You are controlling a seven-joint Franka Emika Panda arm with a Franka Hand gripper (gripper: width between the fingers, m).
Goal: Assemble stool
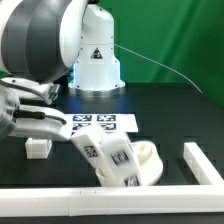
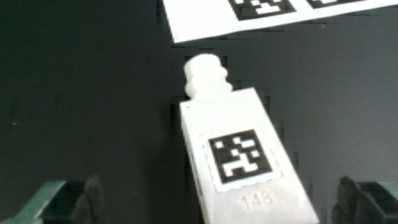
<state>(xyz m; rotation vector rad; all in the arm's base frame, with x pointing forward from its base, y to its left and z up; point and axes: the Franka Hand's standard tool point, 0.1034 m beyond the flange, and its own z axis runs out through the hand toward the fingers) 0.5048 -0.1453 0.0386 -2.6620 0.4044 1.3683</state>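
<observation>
On black counter [image 2: 71, 100], pincer [image 2: 214, 203] gapes wide astride tagged stool leg [image 2: 228, 150], fingers [image 2: 63, 200] clear of its sides; marker board [image 2: 267, 15] near peg end.

Claw [image 2: 214, 206] open wide; two dark fingers [image 2: 63, 200] show only at the frame's corners. White leg [image 2: 214, 125] lies between them, closer to one finger, a dark gap on each side, touching neither. Leg runs straight out ahead of the claw, slightly skewed. One black-and-white tag [image 2: 238, 156] on its upper face. Rounded peg [image 2: 208, 72] on the far end. Black table [image 2: 80, 110] underneath. Marker board [image 2: 199, 27] farther ahead, its edge just beyond the peg, a narrow dark strip between; parts of its printed squares visible.
</observation>
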